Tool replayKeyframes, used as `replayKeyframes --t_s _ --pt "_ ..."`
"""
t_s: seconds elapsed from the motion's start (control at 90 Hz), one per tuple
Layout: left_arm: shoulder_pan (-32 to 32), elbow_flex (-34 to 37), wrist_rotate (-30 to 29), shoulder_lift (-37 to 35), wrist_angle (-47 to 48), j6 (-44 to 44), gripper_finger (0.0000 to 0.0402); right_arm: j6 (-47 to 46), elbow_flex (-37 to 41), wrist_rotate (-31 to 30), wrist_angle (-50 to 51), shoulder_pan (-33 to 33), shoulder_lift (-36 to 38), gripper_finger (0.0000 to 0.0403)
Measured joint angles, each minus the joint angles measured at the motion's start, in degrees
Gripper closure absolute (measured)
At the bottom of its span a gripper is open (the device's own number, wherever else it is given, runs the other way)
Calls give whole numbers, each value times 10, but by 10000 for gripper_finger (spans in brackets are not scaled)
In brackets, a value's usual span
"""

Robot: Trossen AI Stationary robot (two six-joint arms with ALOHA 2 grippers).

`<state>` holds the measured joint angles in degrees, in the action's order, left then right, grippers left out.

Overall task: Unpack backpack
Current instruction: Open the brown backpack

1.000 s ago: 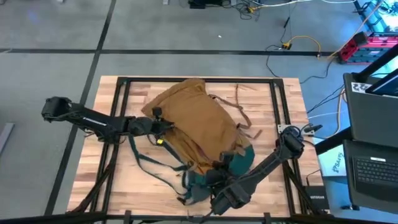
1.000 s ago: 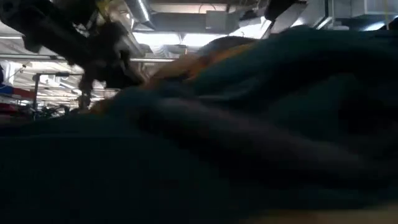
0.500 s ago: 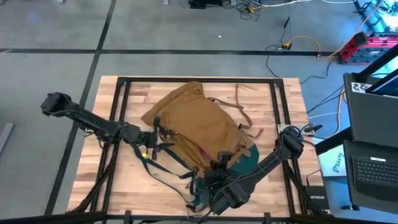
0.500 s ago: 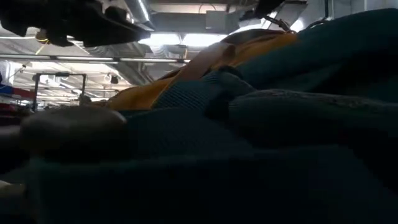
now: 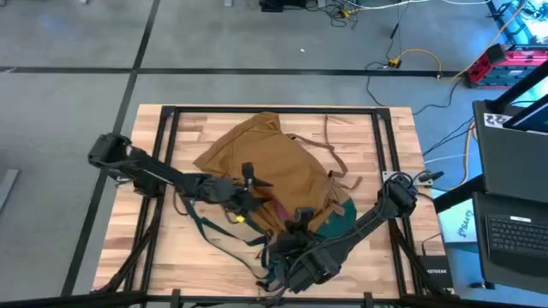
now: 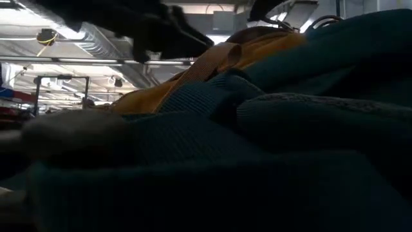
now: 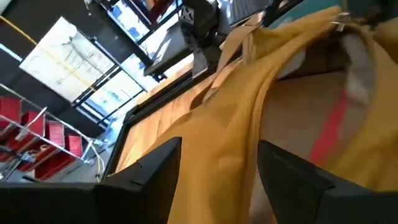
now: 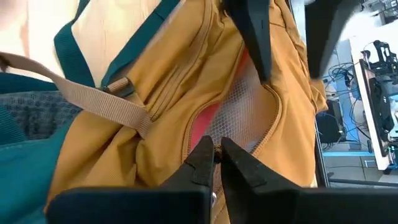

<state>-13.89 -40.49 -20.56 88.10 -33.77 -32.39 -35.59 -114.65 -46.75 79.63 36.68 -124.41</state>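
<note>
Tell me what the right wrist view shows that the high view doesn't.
Only the right wrist view shows the right gripper pinched on the backpack at its opening, with grey mesh lining and something red inside. Only the high view shows the whole wooden table and both arms reaching in. Both show the tan backpack and the left gripper open above it.
</note>
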Motion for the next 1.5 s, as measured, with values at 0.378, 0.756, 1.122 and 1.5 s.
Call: replayKeyframes --t_s 0.378,0.756,1.122,1.5 --pt "10 -62 73 62 1 -14 205 1 0 4 -5 0 0 403" --pt "21 -77 155 62 13 -12 387 1 0 -1 -7 0 0 403" --pt "32 -77 158 67 59 4 396 1 0 -6 0 0 0 403" --pt "-54 -71 -12 46 182 11 401 -77 0 -9 101 1 0 403"
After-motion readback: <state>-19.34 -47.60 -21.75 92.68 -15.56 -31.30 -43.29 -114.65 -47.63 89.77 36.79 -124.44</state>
